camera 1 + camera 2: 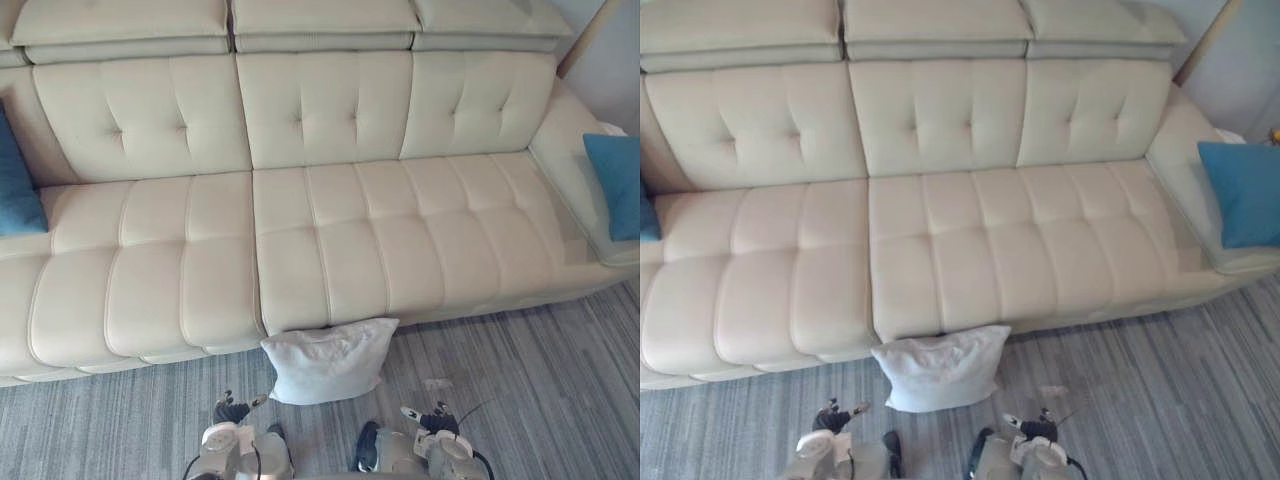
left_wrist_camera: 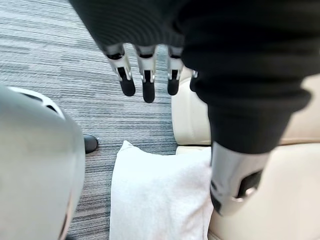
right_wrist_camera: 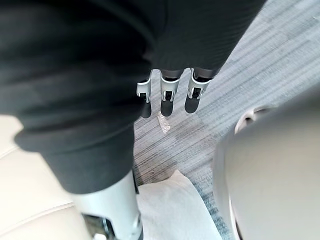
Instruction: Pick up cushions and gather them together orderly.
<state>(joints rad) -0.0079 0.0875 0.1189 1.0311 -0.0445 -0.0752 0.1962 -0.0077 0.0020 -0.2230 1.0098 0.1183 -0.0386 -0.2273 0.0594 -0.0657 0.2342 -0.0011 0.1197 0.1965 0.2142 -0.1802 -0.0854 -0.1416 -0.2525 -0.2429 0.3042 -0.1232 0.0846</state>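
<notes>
Looks soft, light: white cushion (image 1: 328, 360) against sofa (image 1: 330, 230). Grip opposite edges with left hand (image 2: 147, 80) and right hand (image 3: 167, 97), both straight-fingered, empty.

White cushion (image 1: 328, 360), plain, just ahead of left hand (image 1: 232, 410). Blue cushion (image 1: 18, 190), plain, far left of that hand; second blue cushion (image 1: 615, 185) far right of right hand (image 1: 432, 420). Sofa (image 1: 330, 230): cream, stitched in panels. Carpet (image 1: 540, 370): grey, fine darker streaks.
</notes>
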